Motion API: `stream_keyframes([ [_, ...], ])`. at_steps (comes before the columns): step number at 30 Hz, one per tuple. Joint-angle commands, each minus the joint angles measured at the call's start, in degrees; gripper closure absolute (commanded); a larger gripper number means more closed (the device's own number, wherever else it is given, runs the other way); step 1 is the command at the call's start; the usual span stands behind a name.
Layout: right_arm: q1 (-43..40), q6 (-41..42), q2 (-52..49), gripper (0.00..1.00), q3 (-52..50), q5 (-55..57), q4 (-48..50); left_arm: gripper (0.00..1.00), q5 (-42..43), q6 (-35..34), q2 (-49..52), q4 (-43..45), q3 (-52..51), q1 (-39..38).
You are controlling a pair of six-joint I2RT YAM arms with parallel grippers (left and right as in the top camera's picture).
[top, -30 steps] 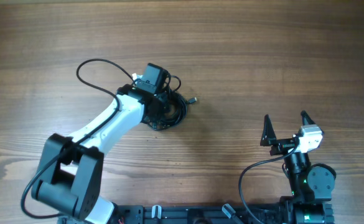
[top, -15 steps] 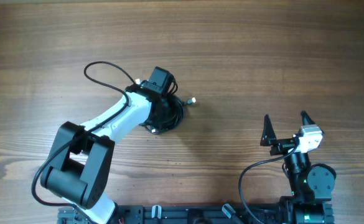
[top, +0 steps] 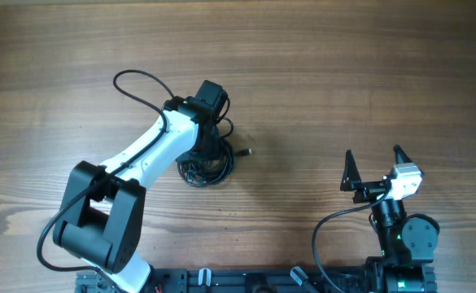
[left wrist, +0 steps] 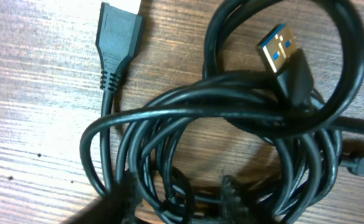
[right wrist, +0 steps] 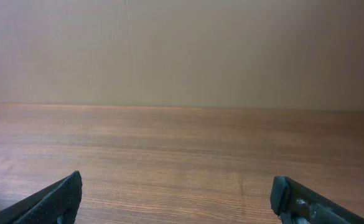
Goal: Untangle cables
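Zero cables (top: 198, 172) freed so far. All of them sit in one knotted coil on the table (top: 343, 65), left of centre, with loops crossing over and through each other.

Three ends show in the left wrist view: a blue-tongued USB plug (left wrist: 282, 55) lying on top of the coil, a metal-tipped USB plug flat on the wood just beside it, and one end at the right edge. Overhead shows one plug tip (top: 246, 151) sticking out to the right; can't tell which end that is.

Left gripper (left wrist: 178, 198) is right over the coil, fingers (left wrist: 124, 198) apart with strands running between them. It looks clamped on nothing. Right gripper (top: 373, 159) is well apart from the coil, near the table's right front, jaws spread wide and empty.

My read: task is at the start. Every cable has yet to be pulled out and laid separately.

Containers: none in view.
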State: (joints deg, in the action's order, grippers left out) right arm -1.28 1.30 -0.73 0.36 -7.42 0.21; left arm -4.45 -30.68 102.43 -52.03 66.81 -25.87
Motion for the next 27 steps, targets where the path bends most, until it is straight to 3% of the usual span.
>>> stream_keyframes([
  [1,0.3,0.6,0.3,0.0,-0.1,0.8,0.2,0.41,0.3,-0.4,-1.2,0.5,1.0,0.4],
  [4,0.3,0.6,0.3,0.0,-0.1,0.8,0.2,0.19,0.1,-3.5,-1.2,2.1,0.9,0.4],
  [5,0.3,0.6,0.3,0.0,-0.1,0.8,0.2,0.01,0.1,-4.6,-1.1,3.7,0.8,0.3],
  [11,0.3,0.6,0.3,0.0,-0.1,0.8,0.2,0.0,4.9,-9.2,-1.1,10.3,-1.1,-1.5],
  [12,0.3,0.6,0.3,0.0,-0.1,0.8,0.2,0.07,4.8,-9.2,-1.1,11.2,-1.7,-2.0],
  [14,0.3,0.6,0.3,0.0,-0.1,0.8,0.2,0.41,4.6,-9.2,-1.0,13.0,-3.0,-2.9],
  [15,0.3,0.6,0.3,0.0,-0.1,0.8,0.2,0.47,4.6,-9.2,-1.0,13.5,-3.5,-3.3],
  [20,0.3,0.6,0.3,0.0,-0.1,0.8,0.2,0.5,4.6,-9.2,-1.0,16.5,-6.4,-5.9],
  [25,0.3,0.6,0.3,0.0,-0.1,0.8,0.2,0.89,5.0,-9.2,-1.0,16.7,-7.1,-8.5],
  [27,0.3,0.6,0.3,0.0,-0.1,0.8,0.2,0.96,6.3,-9.2,-1.0,16.2,-7.1,-9.7],
])
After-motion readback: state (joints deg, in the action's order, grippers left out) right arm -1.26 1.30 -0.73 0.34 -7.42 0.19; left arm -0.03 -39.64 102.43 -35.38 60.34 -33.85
